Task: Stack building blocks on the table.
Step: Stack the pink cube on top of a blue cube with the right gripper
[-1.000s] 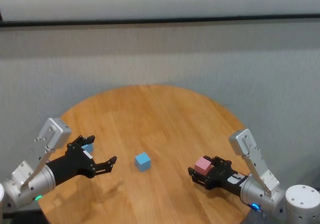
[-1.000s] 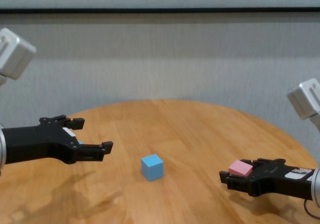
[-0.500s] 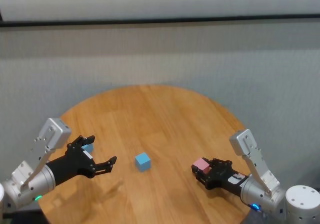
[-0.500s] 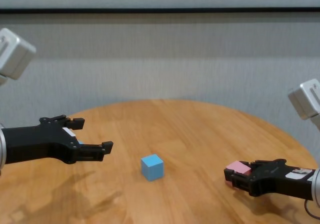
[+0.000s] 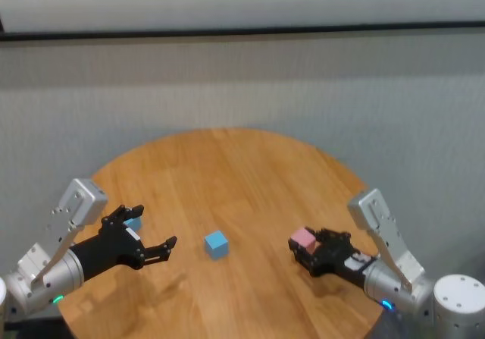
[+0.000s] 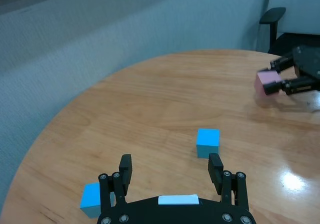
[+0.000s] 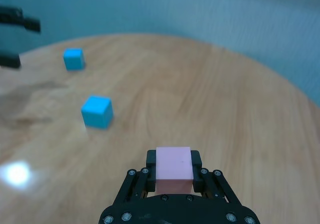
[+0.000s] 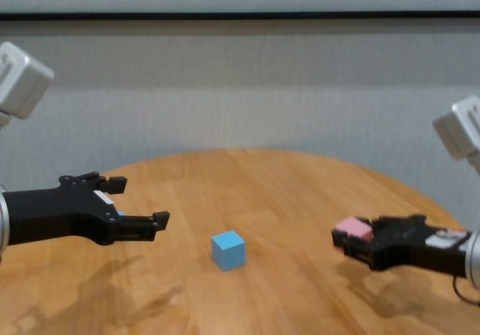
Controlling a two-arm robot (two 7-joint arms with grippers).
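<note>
Your right gripper has its fingers clamped on the pink block, held just above the worktop. Your left gripper hovers with fingers spread apart, one light blue block beside it, the other light blue block mid-worktop.

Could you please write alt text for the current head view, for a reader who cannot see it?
The right gripper is shut on a pink block over the right side of a round wooden table. A light blue block sits near the middle, and the open left gripper hovers by another blue block at the left.
</note>
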